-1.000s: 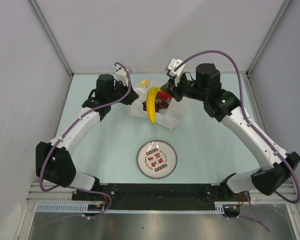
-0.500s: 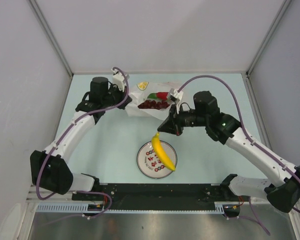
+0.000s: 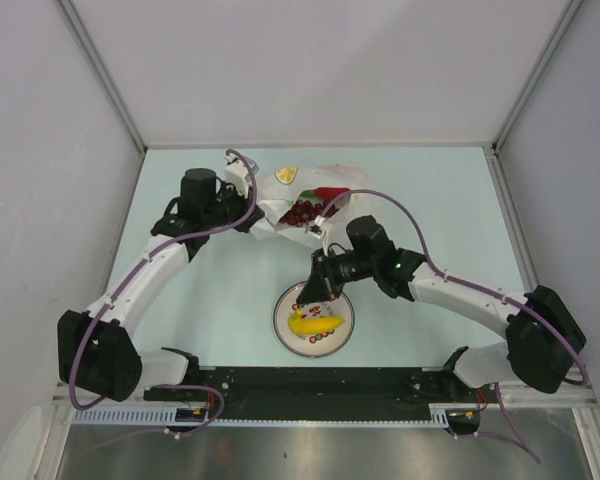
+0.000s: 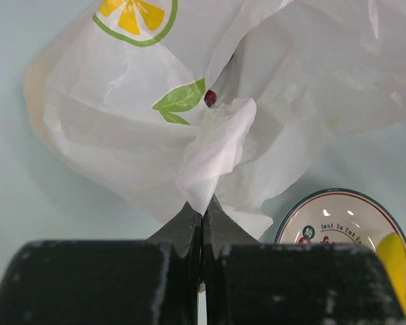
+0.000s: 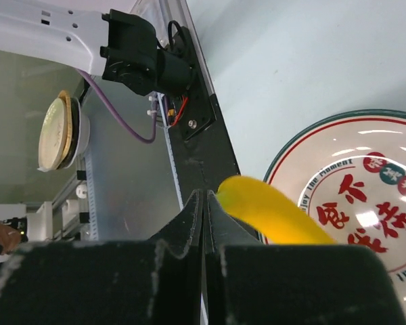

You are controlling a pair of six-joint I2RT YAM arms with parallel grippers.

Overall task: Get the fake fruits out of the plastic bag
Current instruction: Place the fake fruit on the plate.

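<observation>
The plastic bag point(image 3: 315, 190) lies crumpled at the back of the table. Its mouth shows a red fruit with green leaves point(image 3: 327, 193) and dark grapes point(image 3: 302, 212). My left gripper point(image 3: 260, 218) is shut on a fold of the bag point(image 4: 122, 135), pinched between the fingertips of that gripper point(image 4: 203, 206). One grape point(image 4: 210, 98) peeks through the bag. The yellow banana point(image 3: 316, 322) lies across the white plate point(image 3: 346, 303). My right gripper point(image 3: 305, 298) is shut at its left end. In the right wrist view the banana point(image 5: 271, 210) starts right at the closed tips of the right gripper point(image 5: 204, 193).
The plate point(image 5: 365, 169) carries red marks and sits just ahead of the black base rail point(image 3: 310, 380). Grey walls close in the table on three sides. A printed lemon mark point(image 3: 286, 175) shows on the bag's far left corner.
My right arm carried the banana from the bag down toward me; it hung over the plate and now lies on it. The left gripper kept its hold on the bag.
</observation>
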